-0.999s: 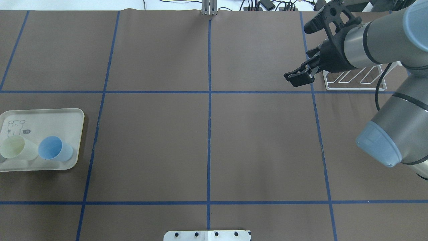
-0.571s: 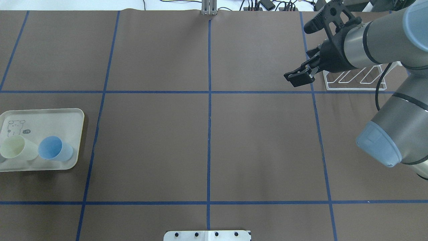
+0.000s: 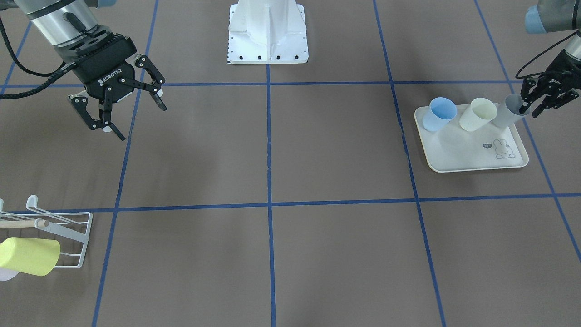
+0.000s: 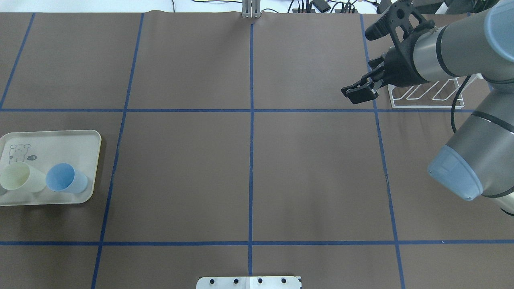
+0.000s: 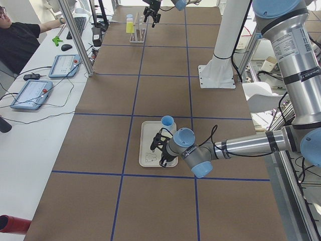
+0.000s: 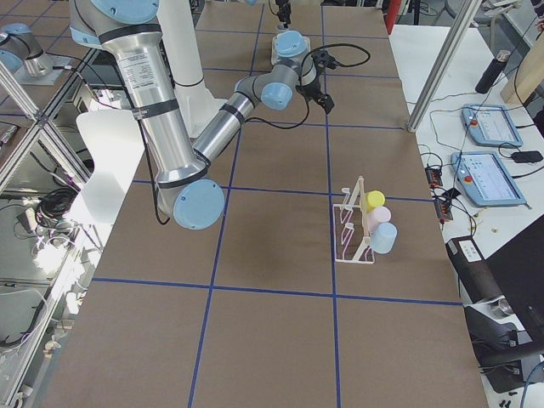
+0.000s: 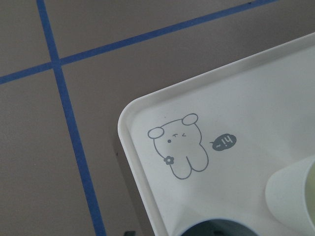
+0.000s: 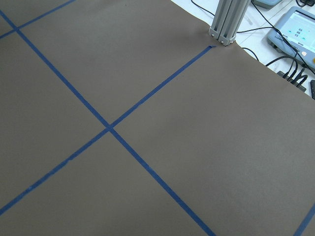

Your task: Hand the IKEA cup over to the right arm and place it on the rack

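Note:
A grey cup (image 3: 505,114) stands at the end of a row on the cream tray (image 3: 467,154), beside a cream cup (image 3: 477,114) and a blue cup (image 3: 439,113). My left gripper (image 3: 531,111) is at the grey cup's rim, its fingers apart either side of the cup wall; the left wrist view shows that rim (image 7: 216,228) at its bottom edge. My right gripper (image 3: 140,121) hangs open and holds nothing, just left of the white wire rack (image 4: 425,96) in the overhead view. The rack (image 6: 353,229) carries a yellow, a pink and a blue cup.
Blue tape lines split the brown table into squares. The robot's white base (image 3: 268,32) stands at the table's near edge. A post (image 4: 251,9) rises at the far edge. A person (image 5: 17,40) sits at a side desk with tablets.

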`<state>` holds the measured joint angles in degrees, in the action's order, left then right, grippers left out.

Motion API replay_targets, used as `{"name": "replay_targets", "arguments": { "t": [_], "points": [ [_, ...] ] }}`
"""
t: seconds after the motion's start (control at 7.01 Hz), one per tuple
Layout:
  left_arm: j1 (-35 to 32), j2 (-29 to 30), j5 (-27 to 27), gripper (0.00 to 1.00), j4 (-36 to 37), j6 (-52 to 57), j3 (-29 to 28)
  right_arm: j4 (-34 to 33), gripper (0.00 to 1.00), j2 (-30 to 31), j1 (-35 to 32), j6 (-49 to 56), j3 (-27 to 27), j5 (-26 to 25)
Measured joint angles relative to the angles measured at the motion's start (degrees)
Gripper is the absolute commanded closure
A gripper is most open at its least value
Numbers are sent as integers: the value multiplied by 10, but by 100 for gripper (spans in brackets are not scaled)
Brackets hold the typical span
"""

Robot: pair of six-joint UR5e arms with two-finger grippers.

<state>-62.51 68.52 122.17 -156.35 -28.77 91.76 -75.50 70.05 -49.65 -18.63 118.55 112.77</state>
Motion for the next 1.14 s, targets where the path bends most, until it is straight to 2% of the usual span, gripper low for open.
{"name": "replay_targets", "arguments": {
  "t": [0.29, 0.57, 0.86, 1.14],
  "points": [
    [-1, 0, 1, 100, -3, 3, 1, 0, 1, 0, 0, 0, -1, 0],
    [-12, 3, 24, 100, -3, 8, 10, 0, 1, -2, 1, 0, -1, 0],
    [-86, 20, 36, 100, 12, 47, 16, 17, 1, -5, 5, 0, -5, -1],
    [-178, 75, 56, 100, 87, 92, 25, 120, 1, -5, 23, 0, -35, -2]
  ]
}}
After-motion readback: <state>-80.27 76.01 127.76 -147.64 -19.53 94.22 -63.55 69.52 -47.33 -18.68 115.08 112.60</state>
